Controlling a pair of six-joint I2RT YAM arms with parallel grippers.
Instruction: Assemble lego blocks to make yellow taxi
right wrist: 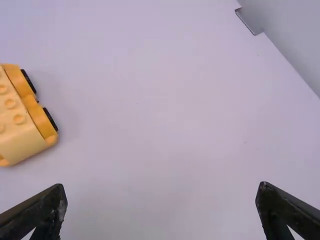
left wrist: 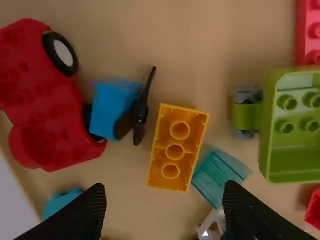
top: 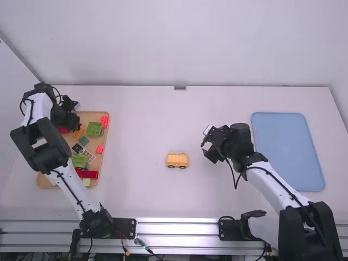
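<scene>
Awaiting a likely grasp, a yellow-orange rectangular plastic block [left wrist: 175, 150] is seen hollow side up ahead of the left gripper [left wrist: 165, 188], its fingers spread. The block's long sides are best pinched squarely, the translucent teal block [left wrist: 218, 176] alongside left undisturbed. A yellow plastic vehicle on black wheels [top: 177, 160] is set between this gripper and the right gripper [right wrist: 161, 186], also open.

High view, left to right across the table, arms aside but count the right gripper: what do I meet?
Wooden tray of bricks → yellow toy car → right gripper → blue tray.
</scene>
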